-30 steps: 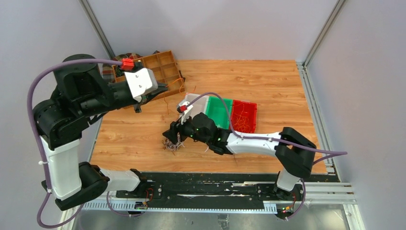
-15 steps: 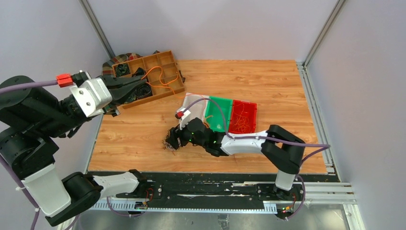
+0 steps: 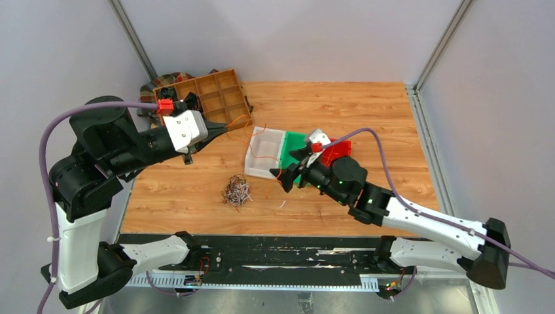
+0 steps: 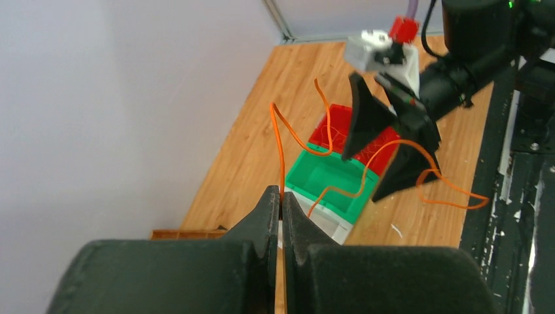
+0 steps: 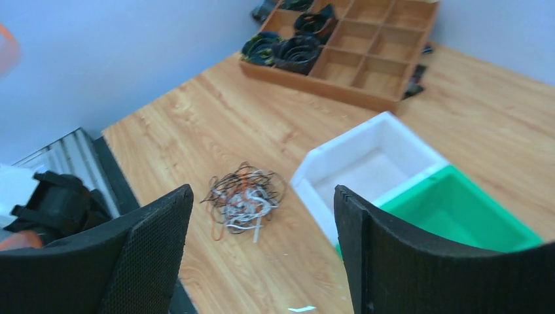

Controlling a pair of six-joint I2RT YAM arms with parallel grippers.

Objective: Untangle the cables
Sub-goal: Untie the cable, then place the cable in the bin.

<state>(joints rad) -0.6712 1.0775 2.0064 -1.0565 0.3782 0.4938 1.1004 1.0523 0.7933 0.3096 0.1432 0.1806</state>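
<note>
A: Nearest first, toward the table's near edge, left of middle?

B: There, the cables (image 3: 237, 191), heaped in one small knot of orange, white and black. Probably feather-light, limp and a little springy. Likely to drag the whole heap along if tugged.

A: Where to take hold?

B: Best at a loose end or an outer loop poking from the heap, not in the dense middle. Too thin for a sloppy pinch, so fingertips squarely on one strand.

A: Further in?

B: Then the right claw (image 3: 292, 169), spread wide and holding nothing, hanging by the white bin (image 3: 262, 163), green bin (image 4: 340, 203) and red bin (image 4: 334, 118) at the table's middle.

A: And beyond?

B: Over the table's left side, the left claw (image 4: 281, 196), pinched together on one orange cable (image 4: 277, 144). Loops across toward the right claw; touching it or not, cannot tell. Farthest, at the far left corner, a brown divided tray (image 3: 216, 98) with black coils (image 5: 294, 49).
</note>
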